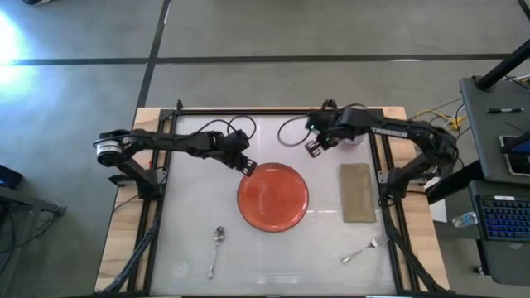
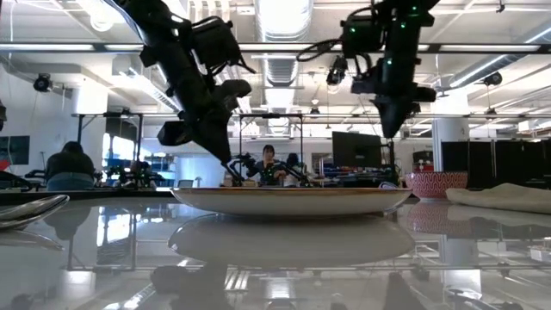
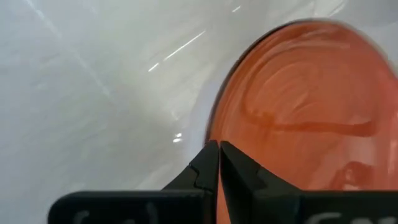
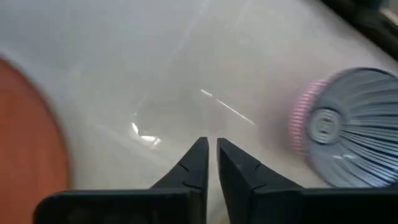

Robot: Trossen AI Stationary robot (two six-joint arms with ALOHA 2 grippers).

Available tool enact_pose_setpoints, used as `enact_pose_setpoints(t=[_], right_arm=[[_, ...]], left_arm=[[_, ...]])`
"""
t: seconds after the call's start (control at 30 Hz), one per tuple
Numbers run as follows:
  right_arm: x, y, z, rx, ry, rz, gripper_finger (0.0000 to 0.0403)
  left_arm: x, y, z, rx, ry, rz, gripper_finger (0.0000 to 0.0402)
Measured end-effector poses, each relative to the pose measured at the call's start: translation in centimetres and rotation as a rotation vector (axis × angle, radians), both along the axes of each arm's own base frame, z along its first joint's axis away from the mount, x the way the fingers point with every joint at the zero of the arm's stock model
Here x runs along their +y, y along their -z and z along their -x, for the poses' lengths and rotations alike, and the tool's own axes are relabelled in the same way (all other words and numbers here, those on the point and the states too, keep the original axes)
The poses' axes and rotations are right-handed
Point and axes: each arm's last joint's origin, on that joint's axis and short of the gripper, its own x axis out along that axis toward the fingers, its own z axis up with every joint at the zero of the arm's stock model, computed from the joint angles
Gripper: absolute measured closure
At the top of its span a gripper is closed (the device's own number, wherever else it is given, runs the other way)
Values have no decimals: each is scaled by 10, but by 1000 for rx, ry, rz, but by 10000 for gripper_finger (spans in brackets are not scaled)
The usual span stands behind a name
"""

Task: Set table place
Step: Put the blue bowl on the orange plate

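Observation:
An orange-red plate (image 1: 273,197) lies flat in the middle of the glossy white table (image 1: 190,207). My left gripper (image 1: 247,168) is shut, its tips down at the plate's far left rim (image 3: 214,124); the low view (image 2: 229,176) shows it just above the plate (image 2: 293,200). My right gripper (image 1: 315,147) is shut and empty, well above the table (image 2: 392,129), between the plate and a small patterned bowl (image 4: 348,130). The bowl stands on the table at the far right (image 2: 435,183). My left gripper's shut fingertips (image 3: 208,155) slant down from the table's far left toward the plate's far left rim. They do not touch the rim. The plate lies flat on the table.
A folded tan napkin (image 1: 357,192) lies right of the plate. A spoon (image 1: 217,248) lies near the front left and a fork (image 1: 364,250) near the front right. A black frame (image 1: 157,215) runs along the table's sides. People sit in the room behind.

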Motion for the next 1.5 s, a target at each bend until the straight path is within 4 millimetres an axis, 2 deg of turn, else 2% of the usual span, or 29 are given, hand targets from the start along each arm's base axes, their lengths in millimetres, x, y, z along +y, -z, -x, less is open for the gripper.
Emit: enact_pose_setpoints(t=[0.23,0.37,0.47,0.8,1.2,1.5], right_arm=[[-42,12,29,82,136,-56,310],[-67,26,45,145,201,-93,294],[-77,32,51,164,225,-112,287],[-82,48,43,200,186,-138,278],[-81,50,39,153,171,-157,280],[-81,67,39,135,174,-134,280]], left_arm=[[1,-6,1,-31,0,-2,382],[2,-7,0,-40,-3,-3,373],[2,-7,1,-41,-4,-3,373],[6,-3,4,-28,-18,0,372],[9,-3,5,-29,-29,2,372],[13,-3,6,-28,-41,0,372]])
